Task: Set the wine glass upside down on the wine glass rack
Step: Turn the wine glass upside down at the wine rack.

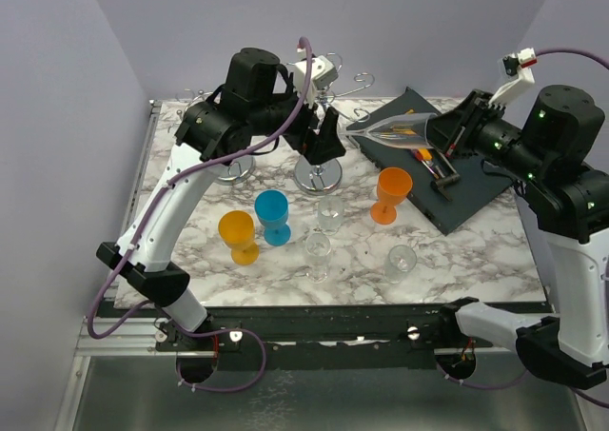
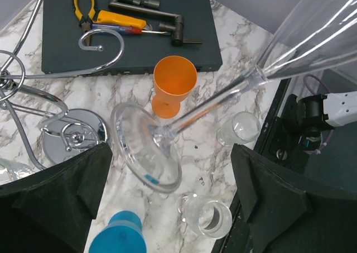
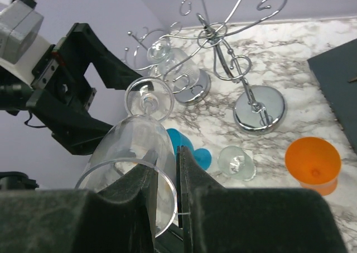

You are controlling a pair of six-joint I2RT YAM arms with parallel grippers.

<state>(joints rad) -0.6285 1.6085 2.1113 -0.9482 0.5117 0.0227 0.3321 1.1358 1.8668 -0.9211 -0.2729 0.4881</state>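
- Right gripper (image 1: 445, 134): clamped on the rim of the wine glass (image 1: 400, 129), one finger inside the bowl and one outside.
- Wine glass: in the air, lying roughly on its side above the table (image 1: 476, 260), over the near-left edge of the dark tray (image 1: 471, 198). The bowl is toward the right arm and the foot points at the left arm.
- Left gripper (image 2: 172, 152): jaws spread wide and holding nothing. In the wrist view the glass foot sits between the fingers (image 2: 83, 177); I see no contact with either.
- Rack (image 1: 319, 174): chrome base on the table below the left gripper, hooks partly hidden behind the arm. The glass is not on it.
- On the table beneath the stem: orange cup (image 1: 391, 194), upright. Blue cup (image 1: 273, 215) to its left.
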